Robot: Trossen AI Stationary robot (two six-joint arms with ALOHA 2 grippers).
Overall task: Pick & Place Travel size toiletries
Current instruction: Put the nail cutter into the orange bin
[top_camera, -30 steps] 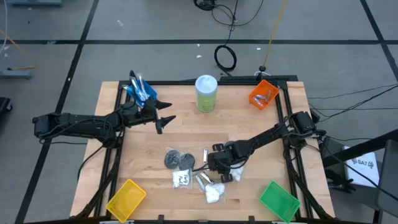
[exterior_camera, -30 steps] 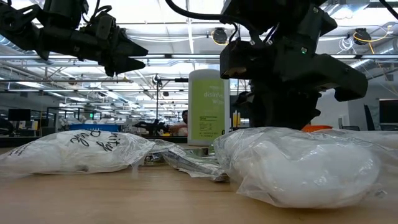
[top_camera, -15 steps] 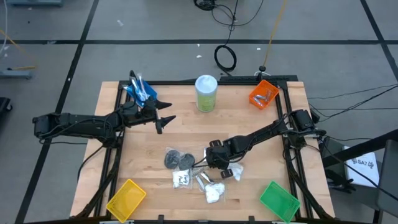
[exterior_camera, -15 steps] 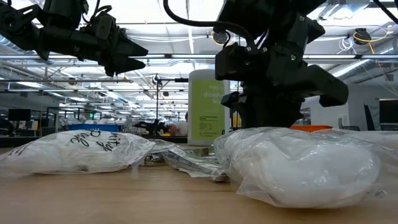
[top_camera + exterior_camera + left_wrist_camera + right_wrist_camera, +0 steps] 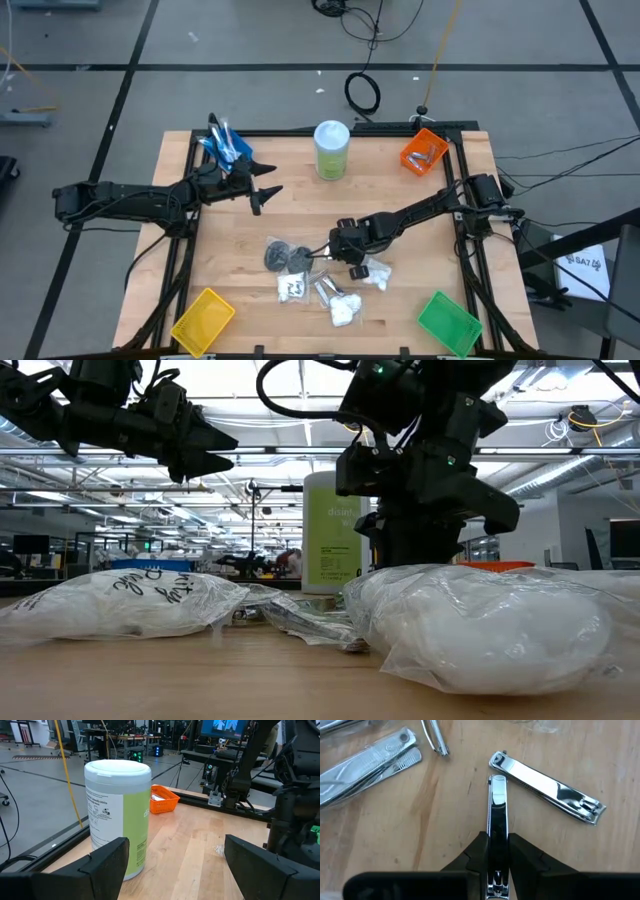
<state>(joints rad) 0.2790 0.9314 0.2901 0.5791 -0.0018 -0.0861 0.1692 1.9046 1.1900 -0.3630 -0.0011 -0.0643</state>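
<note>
While pinching a nail clipper (image 5: 498,820) | right gripper (image 5: 496,851) above table (image 5: 420,830)

Pale-green canister (image 5: 331,149) with white lid upright near the wooden table's (image 5: 300,215) far edge, blue packets (image 5: 226,147) far-left corner, orange bin (image 5: 424,150) far-right, yellow bin (image 5: 203,320) near-left, green bin (image 5: 447,322) near-right.

Wooden table (image 5: 300,215): canister (image 5: 331,150), three bins, packets (image 5: 344,310), discs (image 5: 285,257), clippers (image 5: 547,788).
</note>
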